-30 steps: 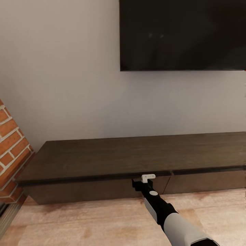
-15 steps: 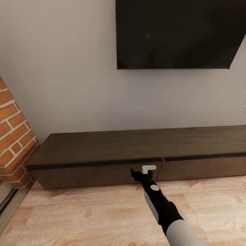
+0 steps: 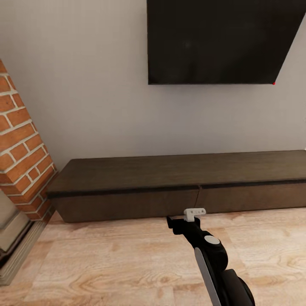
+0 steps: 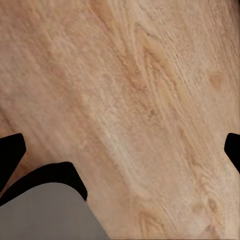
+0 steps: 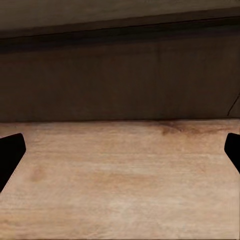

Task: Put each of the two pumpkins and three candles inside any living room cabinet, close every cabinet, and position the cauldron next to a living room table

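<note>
Nearest, at 6 o'clock in the head view: one right arm reaching forward over the plank floor [image 3: 106, 263], ending in the right gripper [image 3: 178, 224] with a small white tab on top. Jaws spread wide, judging by the right wrist view, with dark fingertips [image 5: 10, 155] at both edges and nothing between them but floor. Left gripper [image 4: 120, 155] aimed at bare floorboards, jaws likewise spread and empty.

Beyond the right gripper, at 12 o'clock from it and apart across a strip of floor: one cabinet [image 3: 182, 187], low and dark, long axis running 9 to 3 o'clock across the view. Two drawer fronts, both flush and apparently closed, seam [image 3: 199, 199] just off toward 1 o'clock from the jaws. Left-hand drawer front [image 3: 127, 206] dead ahead of the right wrist camera, face-on. Right arm clearly the nearer one for any pull on a drawer.

At 9 o'clock, one brick column [image 3: 21, 148] beside the cabinet's end. Farthest, at 12 to 1 o'clock on the grey wall [image 3: 85, 85], one dark screen [image 3: 221, 42].

Pumpkins, candles, cauldron counted here: none.
</note>
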